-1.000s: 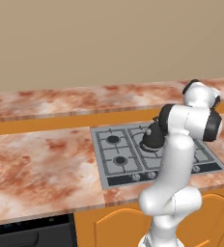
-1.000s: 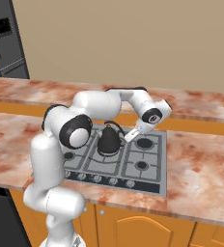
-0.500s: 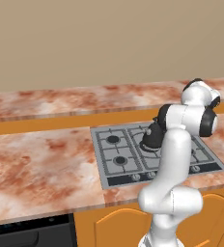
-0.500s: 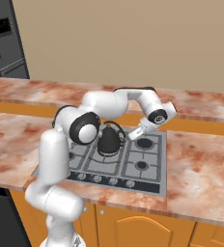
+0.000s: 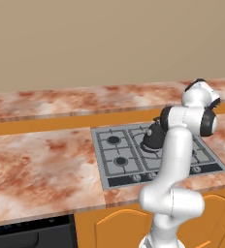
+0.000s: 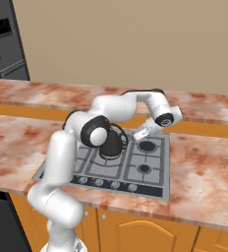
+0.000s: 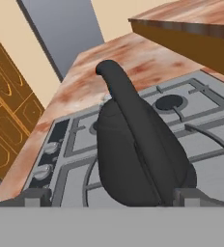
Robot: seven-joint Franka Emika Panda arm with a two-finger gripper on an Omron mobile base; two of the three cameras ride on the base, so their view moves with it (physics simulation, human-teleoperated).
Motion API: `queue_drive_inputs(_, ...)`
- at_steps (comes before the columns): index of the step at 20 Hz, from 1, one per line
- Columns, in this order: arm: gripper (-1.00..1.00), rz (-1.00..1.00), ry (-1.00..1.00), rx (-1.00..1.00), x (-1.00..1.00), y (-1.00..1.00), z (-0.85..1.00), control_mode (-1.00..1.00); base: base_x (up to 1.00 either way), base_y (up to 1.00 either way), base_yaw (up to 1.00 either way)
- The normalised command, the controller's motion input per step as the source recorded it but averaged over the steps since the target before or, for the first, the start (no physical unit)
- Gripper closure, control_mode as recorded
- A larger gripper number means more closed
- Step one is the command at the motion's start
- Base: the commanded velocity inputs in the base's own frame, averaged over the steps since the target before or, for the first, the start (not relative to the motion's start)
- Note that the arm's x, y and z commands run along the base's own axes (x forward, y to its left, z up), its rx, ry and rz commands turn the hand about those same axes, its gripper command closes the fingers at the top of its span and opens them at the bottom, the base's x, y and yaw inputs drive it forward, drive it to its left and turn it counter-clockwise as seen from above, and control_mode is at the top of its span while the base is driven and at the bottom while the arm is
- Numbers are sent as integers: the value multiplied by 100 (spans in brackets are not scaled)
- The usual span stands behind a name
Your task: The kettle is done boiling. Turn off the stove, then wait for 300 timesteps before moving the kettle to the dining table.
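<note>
Marbled reddish worktop [image 5: 41,164] surrounds the grey stove [image 6: 144,179], with its grey grates and row of small knobs. On the middle burner sits the kettle [image 7: 133,149], squat, rounded and matte black, its thin arched handle running over the top toward the spout. The gripper [image 7: 111,197] is spread wide, one fingertip [image 7: 36,197] on each side of the kettle's body, apparently not touching.

kettle [image 7: 133,149]: matt black, smooth, no gloss. stove [image 5: 129,164], centre frame: flat grey brushed-looking metal, grey grates. counter [image 5: 41,164], left of frame: reddish marbled stone look, smooth. cabinet doors [image 6: 135,234], bottom: plain orange, wood-like panels.
</note>
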Motion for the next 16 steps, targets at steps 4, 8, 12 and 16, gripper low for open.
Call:
queue_drive_inputs(4, -100, 0, 0, 4, 33, 0, -7, -100, 0, 0, 0)
queue_drive_inputs(8, -100, 0, 0, 0, 17, 0, -12, -100, 0, 0, 0)
queue_drive_inputs(12, -100, 0, 1, 0, 21, 0, -10, -100, 0, 0, 0)
queue_drive_inputs(16, -100, 0, 0, 0, 16, 0, -6, -100, 0, 0, 0)
